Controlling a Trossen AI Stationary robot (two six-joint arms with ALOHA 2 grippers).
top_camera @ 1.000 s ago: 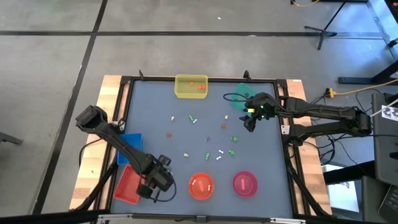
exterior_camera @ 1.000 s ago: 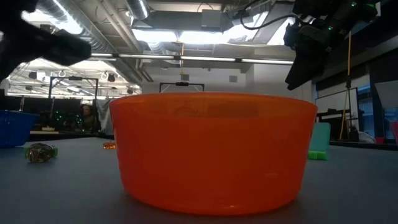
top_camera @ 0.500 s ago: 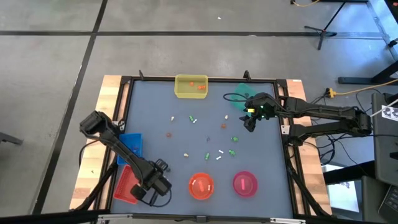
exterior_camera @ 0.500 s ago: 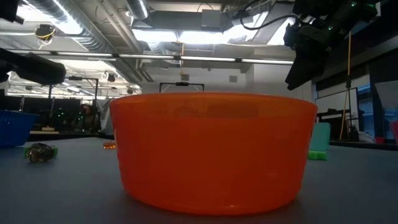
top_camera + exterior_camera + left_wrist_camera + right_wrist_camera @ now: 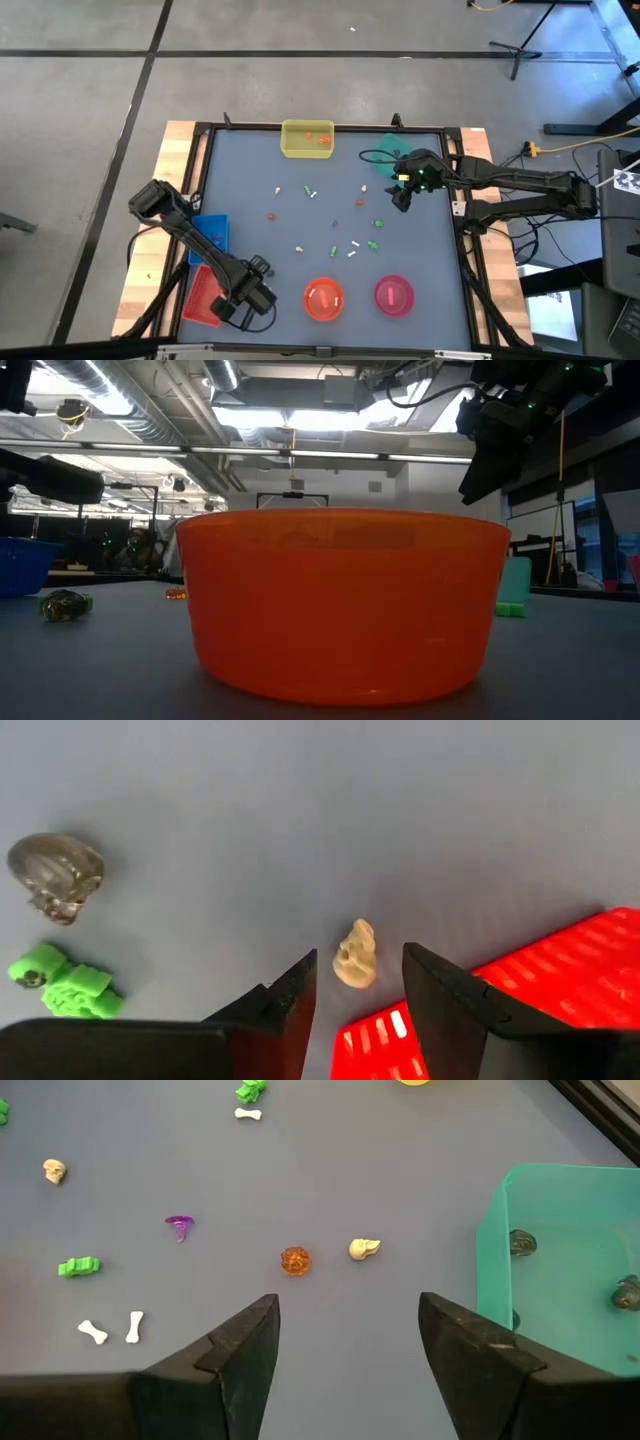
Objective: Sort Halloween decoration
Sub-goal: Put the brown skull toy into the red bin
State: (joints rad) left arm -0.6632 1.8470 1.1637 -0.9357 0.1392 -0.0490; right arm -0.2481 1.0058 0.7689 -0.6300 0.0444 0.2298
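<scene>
Left gripper [image 5: 358, 982] low at the table's near edge, fingers parted and empty, framing a beige skull trinket [image 5: 354, 954] beside the red tray [image 5: 560, 980]. Right gripper [image 5: 345, 1342] spread wide, holding nothing, over an orange pumpkin [image 5: 294, 1261] near the teal tray [image 5: 560, 1260].

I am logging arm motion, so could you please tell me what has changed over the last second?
The left pincer moved toward the near table edge beside the red tray, open and empty. The right pincer, also open, and the trinkets stayed put.
</scene>
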